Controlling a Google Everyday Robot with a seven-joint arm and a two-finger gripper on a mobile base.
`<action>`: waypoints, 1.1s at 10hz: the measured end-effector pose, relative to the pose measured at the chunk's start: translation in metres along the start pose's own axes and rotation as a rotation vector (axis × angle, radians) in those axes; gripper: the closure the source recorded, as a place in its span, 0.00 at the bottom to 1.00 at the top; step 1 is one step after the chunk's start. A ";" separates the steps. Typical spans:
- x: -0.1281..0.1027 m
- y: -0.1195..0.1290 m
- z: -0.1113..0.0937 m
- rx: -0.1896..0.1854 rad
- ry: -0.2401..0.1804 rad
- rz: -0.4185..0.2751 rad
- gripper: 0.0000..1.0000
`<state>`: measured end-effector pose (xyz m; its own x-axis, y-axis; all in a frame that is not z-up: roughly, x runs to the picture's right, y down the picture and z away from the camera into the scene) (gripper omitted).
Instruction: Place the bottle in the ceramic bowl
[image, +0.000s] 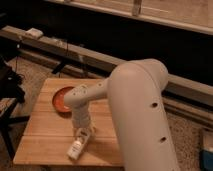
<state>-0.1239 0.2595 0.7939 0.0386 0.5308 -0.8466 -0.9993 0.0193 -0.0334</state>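
Observation:
The bottle lies on its side on the wooden table, near the front edge, whitish label up. My gripper hangs from the big white arm and is right at the bottle's upper end. The ceramic bowl is orange-red and shallow, at the table's back left, partly hidden behind the arm's wrist. It sits about a hand's width behind the bottle.
The white arm fills the right half of the view and hides the table's right side. A long ledge with a small white box and cables runs behind the table. Dark gear stands at the left.

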 end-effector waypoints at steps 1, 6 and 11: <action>-0.002 0.001 0.000 -0.016 0.013 0.002 0.49; -0.011 -0.010 -0.020 -0.111 0.019 0.060 0.97; -0.023 -0.017 -0.083 -0.175 -0.072 0.096 1.00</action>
<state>-0.1080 0.1767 0.7704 -0.0635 0.5820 -0.8107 -0.9826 -0.1786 -0.0512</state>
